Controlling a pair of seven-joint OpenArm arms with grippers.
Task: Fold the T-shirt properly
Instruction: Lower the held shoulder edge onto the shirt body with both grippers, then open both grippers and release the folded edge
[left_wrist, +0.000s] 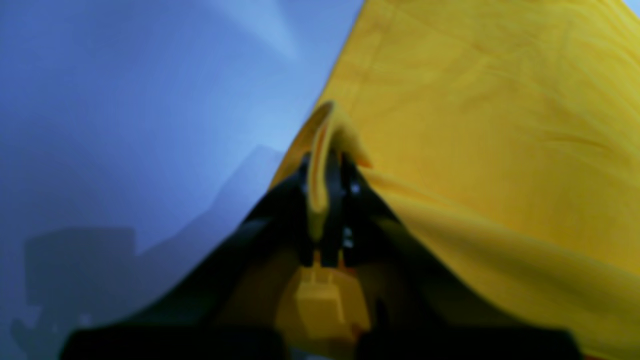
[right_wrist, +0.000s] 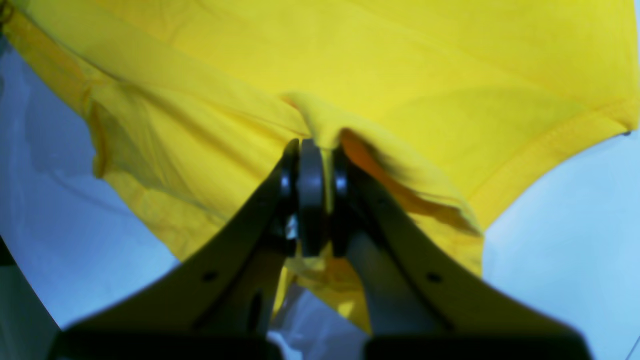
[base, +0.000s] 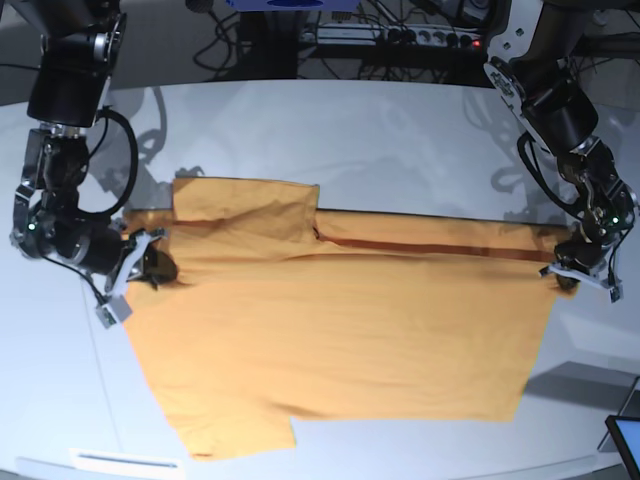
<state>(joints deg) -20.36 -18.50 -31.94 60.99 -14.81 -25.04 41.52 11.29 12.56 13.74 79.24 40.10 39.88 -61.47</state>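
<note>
The orange-yellow T-shirt (base: 330, 330) lies spread across the white table (base: 400, 150), with its far long edge folded over toward the middle. At the shirt's right end my left gripper (base: 566, 274) is shut on a pinched fold of cloth (left_wrist: 320, 165). At the shirt's left end, beside the sleeve, my right gripper (base: 150, 262) is likewise shut on the fabric (right_wrist: 320, 135). In both wrist views the cloth rises from between the dark closed fingers. The fabric stretches taut between the two grippers.
Cables and a power strip (base: 420, 40) run along the far edge of the table. A corner of a screen (base: 625, 440) shows at the lower right. A white strip (base: 125, 462) lies near the front edge.
</note>
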